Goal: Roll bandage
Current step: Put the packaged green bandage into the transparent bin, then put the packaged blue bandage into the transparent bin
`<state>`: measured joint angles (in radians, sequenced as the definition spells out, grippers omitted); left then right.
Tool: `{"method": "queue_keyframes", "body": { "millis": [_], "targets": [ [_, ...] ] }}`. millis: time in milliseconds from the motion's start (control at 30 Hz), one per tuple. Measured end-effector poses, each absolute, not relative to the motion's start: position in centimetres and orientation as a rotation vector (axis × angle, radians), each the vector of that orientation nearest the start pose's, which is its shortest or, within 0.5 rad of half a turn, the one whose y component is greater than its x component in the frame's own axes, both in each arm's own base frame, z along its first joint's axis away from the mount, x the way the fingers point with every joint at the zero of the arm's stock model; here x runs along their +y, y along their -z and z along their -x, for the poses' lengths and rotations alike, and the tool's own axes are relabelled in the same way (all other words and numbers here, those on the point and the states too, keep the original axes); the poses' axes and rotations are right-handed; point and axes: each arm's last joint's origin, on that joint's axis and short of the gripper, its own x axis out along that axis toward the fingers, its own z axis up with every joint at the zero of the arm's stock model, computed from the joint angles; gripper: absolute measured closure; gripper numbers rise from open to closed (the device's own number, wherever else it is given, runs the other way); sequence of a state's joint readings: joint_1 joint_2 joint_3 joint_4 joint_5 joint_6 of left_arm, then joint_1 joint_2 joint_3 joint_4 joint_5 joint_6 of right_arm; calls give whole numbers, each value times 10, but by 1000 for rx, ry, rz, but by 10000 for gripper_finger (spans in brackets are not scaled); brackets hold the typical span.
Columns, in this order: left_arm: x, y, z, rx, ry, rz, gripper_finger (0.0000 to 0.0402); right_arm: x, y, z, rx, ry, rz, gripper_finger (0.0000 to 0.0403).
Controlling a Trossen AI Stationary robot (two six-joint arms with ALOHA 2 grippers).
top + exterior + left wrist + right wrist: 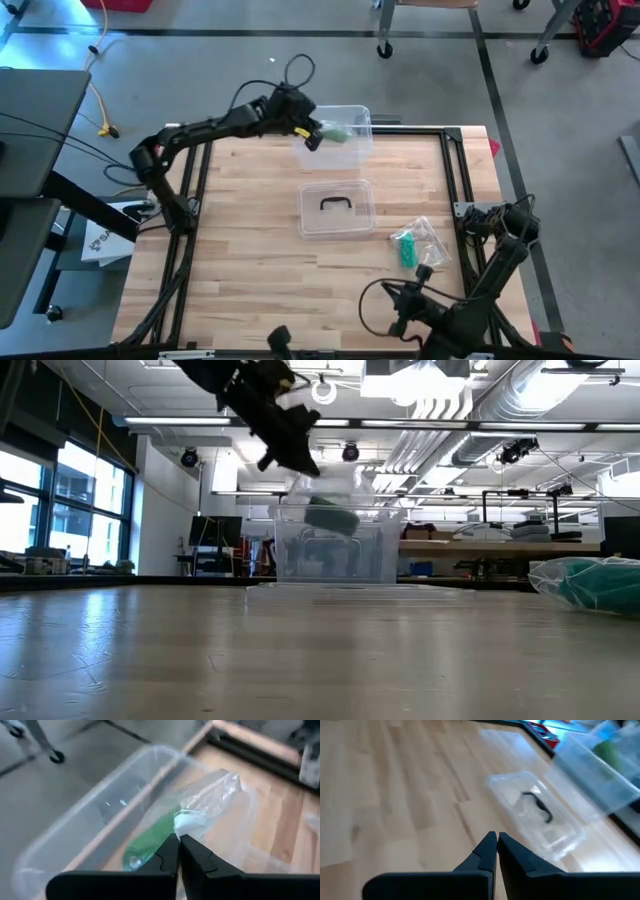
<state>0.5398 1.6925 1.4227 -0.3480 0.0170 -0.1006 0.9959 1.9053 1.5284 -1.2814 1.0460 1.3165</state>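
Your left gripper (312, 136) sits in the upper middle of the high view, over the left side of the clear plastic bin (345, 115) at the far edge of the table (250, 220). Its fingers (170, 851) are clenched on the top of a clear plastic bag (220, 800), and inside that bag you can see the green bandage roll (150, 837) hanging over the open bin. In the low view the same gripper (290, 452) comes in from the upper left of the frame with the green roll (330, 517) dangling at the height of the bin's rim; whether it touches the bin wall you cannot tell

Just below the bin in the high view, near the centre of the frame, the bin's clear lid (336, 208) lies flat on the table with its black handle (333, 203) facing up. To the right of the lid, a second clear bag holding green bandage (411, 246) lies on the wood; in the low view it shows at the right edge of the frame (590, 582)

Your right gripper (400, 322) waits at the bottom of the high view, well apart from the bin, its fingers (487, 849) pressed together on nothing. Its wrist view looks across the table toward the lid (540, 815)
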Motion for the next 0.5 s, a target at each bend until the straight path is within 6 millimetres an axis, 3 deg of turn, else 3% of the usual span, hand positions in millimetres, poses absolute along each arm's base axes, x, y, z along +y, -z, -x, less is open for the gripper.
{"method": "queue_keyframes", "body": {
  "millis": [133, 333, 500],
  "targets": [
    [202, -274, -344, 634, -422, 287, 368, 273, -237, -210, 605, 563, 158, 394],
    [204, -258, -349, 666, -345, 360, 262, 273, -237, -209, 604, 573, 128, 394],
    [185, -284, -333, 702, -364, 355, 206, 276, -239, -205, 641, 586, 37, 394]
  ]
}}
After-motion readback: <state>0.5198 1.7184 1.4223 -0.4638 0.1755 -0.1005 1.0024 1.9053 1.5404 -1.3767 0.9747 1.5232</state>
